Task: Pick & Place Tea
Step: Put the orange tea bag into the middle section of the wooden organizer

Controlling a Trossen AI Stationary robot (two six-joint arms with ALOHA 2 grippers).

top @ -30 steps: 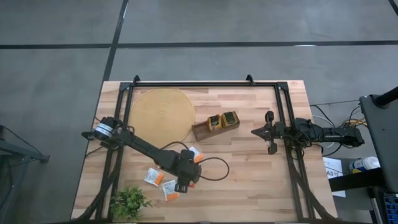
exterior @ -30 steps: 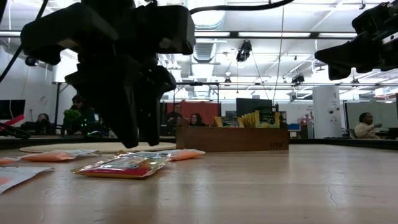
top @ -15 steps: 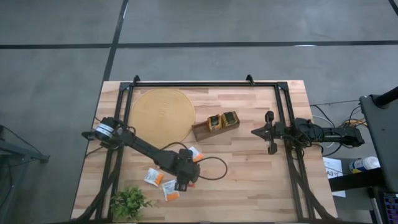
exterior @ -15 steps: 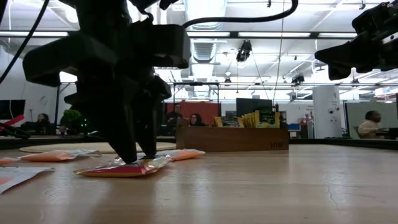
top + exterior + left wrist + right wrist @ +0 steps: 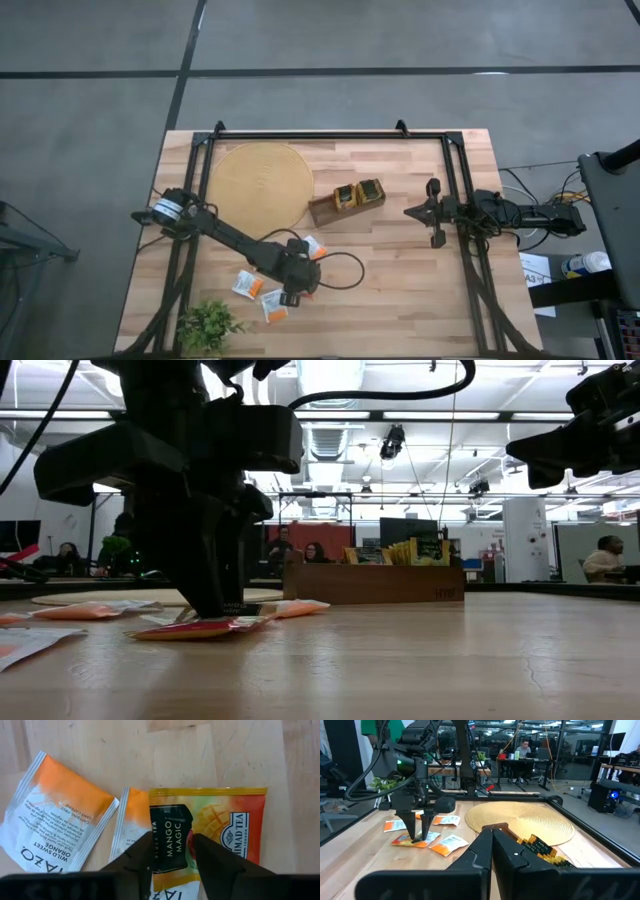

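On a wooden table [image 5: 400,290] in a busy workshop, the mango sachet [image 5: 220,827] lies flat near the front left, overlapping a white-and-orange sachet [image 5: 127,827]. The left gripper [image 5: 172,851] stands on it, fingers narrowed around its dark label, nothing lifted yet. Other sachets [image 5: 247,285] lie nearby. The tray [image 5: 345,205] holds some tea already; most remains. The right gripper [image 5: 491,842] waits shut, far right.

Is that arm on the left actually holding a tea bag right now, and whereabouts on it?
The left gripper has its fingers down either side of the dark label on the orange-and-yellow mango tea sachet, which lies flat on the table. A firm hold cannot be told.
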